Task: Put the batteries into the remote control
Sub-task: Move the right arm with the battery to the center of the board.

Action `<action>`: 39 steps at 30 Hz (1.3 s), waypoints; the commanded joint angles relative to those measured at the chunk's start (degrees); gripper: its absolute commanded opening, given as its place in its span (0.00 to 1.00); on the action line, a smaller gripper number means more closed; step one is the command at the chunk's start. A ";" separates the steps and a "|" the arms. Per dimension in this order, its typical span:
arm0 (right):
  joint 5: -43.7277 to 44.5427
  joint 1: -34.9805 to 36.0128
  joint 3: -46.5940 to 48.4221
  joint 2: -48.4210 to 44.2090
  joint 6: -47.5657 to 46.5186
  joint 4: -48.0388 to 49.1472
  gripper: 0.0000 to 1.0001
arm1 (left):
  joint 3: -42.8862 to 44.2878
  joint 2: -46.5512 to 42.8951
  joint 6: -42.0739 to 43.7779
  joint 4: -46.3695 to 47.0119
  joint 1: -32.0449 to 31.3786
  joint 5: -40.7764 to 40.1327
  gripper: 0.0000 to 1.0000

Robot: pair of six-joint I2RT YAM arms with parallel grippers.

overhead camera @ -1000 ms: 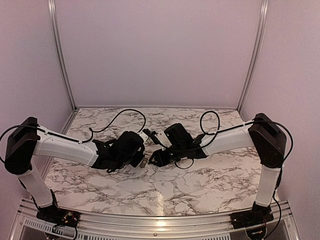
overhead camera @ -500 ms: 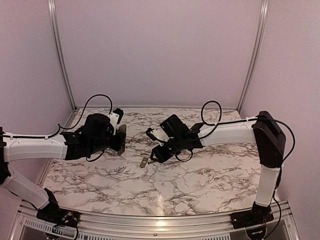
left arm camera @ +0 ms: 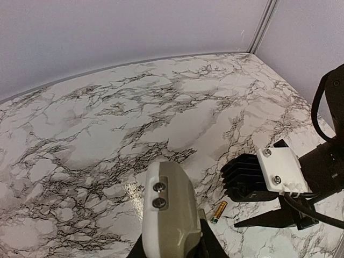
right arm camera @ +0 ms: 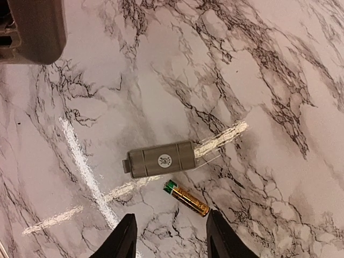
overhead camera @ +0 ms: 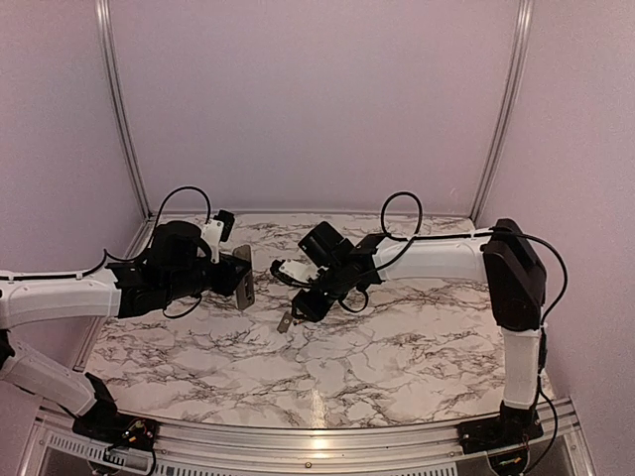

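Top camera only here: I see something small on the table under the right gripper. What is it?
Observer: The right wrist view shows two things there: a flat grey cover and, close beside it, a gold battery with a green end.
Operator: Is the gripper holding either one?
Observer: No. The right gripper hangs above them with its fingers open and nothing between them.
Operator: Where's the second battery?
Observer: It isn't visible in any view. The left wrist view shows only the gold one, on the table past the remote control, which the left gripper holds with its grey back to the side.
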 commanded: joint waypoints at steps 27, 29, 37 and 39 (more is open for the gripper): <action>2.76 -0.50 10.99 12.86 -17.48 -7.72 0.38 | -1.65 -4.54 -4.44 2.44 6.88 10.81 0.00; 1.92 -0.58 11.92 13.57 -17.46 -8.69 0.32 | -1.60 -4.71 -4.58 2.34 7.07 10.80 0.00; 0.29 -0.49 15.27 14.91 -15.95 -16.32 0.12 | -1.73 -5.54 -5.67 1.88 8.03 11.42 0.00; 0.44 -0.38 15.12 14.81 -15.24 -18.45 0.09 | -1.91 -5.91 -6.24 1.81 8.37 12.05 0.00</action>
